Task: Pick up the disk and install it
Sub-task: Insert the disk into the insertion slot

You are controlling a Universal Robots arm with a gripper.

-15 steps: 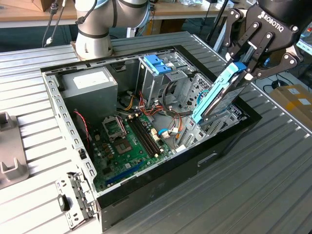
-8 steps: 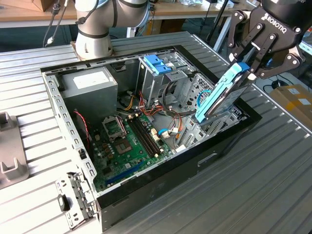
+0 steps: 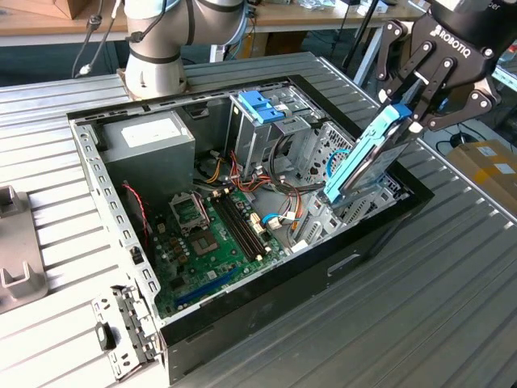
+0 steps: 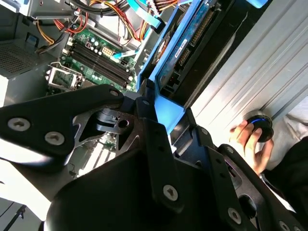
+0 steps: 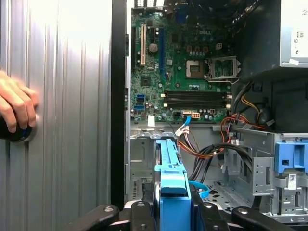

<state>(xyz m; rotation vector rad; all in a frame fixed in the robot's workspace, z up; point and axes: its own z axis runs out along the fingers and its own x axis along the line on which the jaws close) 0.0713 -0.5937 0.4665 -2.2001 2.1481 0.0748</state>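
The disk is a flat grey drive framed by light-blue rails, held steeply tilted over the open computer case at the exterior view's right. My gripper is shut on the disk's upper end. The lower end dips toward the metal bay inside the case; whether it touches I cannot tell. In the first wrist view the disk's blue rail runs out between my black fingers. In the second wrist view the disk slants away from my gripper.
Inside the case lie the green motherboard, a grey power-supply box, and a silver drive cage with a blue latch. A person's hand rests on a black knob on the ribbed table. A loose metal bracket lies beside the case.
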